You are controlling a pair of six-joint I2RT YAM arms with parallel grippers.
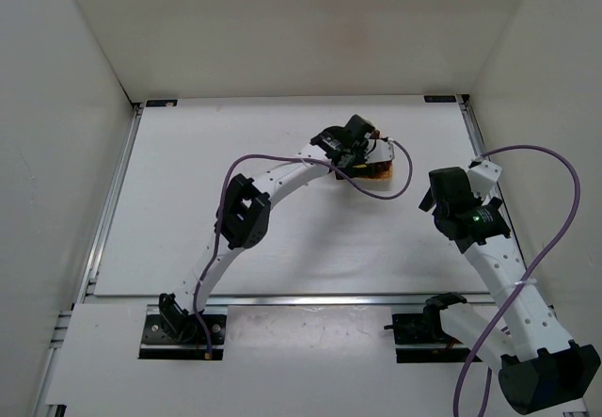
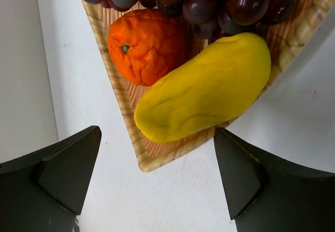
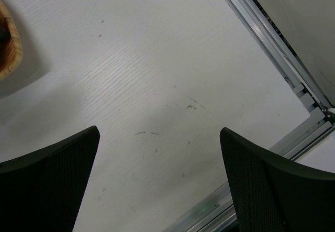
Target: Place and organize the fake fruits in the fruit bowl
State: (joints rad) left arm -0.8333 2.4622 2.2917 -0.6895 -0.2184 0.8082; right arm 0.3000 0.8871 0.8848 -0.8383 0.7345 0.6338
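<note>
White tabletop, one woven dish down on it.
The tabletop (image 1: 188,172) carries the fruit bowl (image 2: 157,156), flat at about 2 o'clock from centre in the top view; faint dark scuff marks (image 3: 191,105) speckle the surface near the 3 o'clock rail (image 3: 261,33).

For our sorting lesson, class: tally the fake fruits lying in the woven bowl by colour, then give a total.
Yellow oblong fruit: 1
Round orange: 1
Dark purple grape bunch: 1
Total: 3, all in the fruit bowl
</note>
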